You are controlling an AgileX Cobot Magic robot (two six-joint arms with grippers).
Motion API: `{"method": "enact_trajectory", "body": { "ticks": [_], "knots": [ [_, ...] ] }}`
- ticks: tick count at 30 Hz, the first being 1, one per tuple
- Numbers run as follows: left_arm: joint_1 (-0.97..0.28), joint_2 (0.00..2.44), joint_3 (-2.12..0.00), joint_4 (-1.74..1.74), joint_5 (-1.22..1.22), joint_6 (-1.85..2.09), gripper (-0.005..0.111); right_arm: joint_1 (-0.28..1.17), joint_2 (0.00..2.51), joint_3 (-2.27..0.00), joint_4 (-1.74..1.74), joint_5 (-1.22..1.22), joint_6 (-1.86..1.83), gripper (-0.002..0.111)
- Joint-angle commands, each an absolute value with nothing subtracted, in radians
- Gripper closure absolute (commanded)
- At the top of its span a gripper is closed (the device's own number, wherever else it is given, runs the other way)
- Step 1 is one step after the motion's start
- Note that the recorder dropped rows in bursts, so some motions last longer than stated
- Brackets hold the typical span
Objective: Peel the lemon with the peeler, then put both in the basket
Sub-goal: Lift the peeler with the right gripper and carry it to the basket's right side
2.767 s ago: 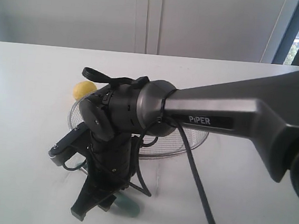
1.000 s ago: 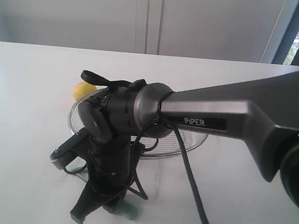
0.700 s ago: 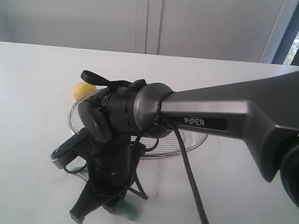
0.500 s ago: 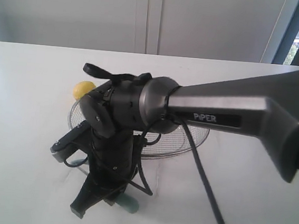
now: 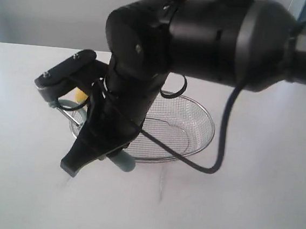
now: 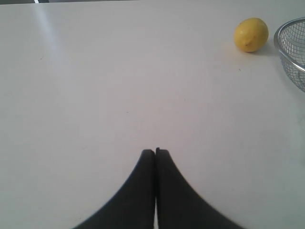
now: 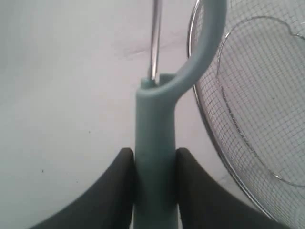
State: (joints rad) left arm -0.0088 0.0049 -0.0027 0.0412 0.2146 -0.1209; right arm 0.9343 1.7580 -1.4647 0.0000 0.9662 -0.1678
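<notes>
My right gripper is shut on the thick handle of the pale teal peeler and holds it off the table. The peeler's looped head and metal blade hang beside the rim of the wire basket. The yellow lemon lies on the white table just outside the basket rim. In the exterior view only a sliver of the lemon shows behind the arm. My left gripper is shut and empty, well short of the lemon.
The right arm's bulky dark wrist fills the upper middle of the exterior view and hides part of the basket's left side. White table stretches around the left gripper. A pale wall stands behind the table.
The right arm has risen from the table with the peeler in its grip, and its wrist now looms large in the exterior view. The basket and lemon have not moved.
</notes>
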Motion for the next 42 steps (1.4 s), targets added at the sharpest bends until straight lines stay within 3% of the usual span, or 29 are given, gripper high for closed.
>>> {"method": "enact_trajectory", "body": {
  "ticks": [1,21,42],
  "knots": [
    [-0.016,0.000,0.000,0.035,0.210,-0.127,0.107,0.877,1.673,-1.463,0.010,0.991,-0.191,0.108],
    [-0.016,0.000,0.000,0.035,0.210,-0.127,0.107,0.552,1.323,-1.166,-0.005,1.031,-0.170,0.108],
    [-0.016,0.000,0.000,0.035,0.210,-0.127,0.107,0.536,1.278,-0.940,-0.178,0.964,-0.021,0.108]
  ]
}}
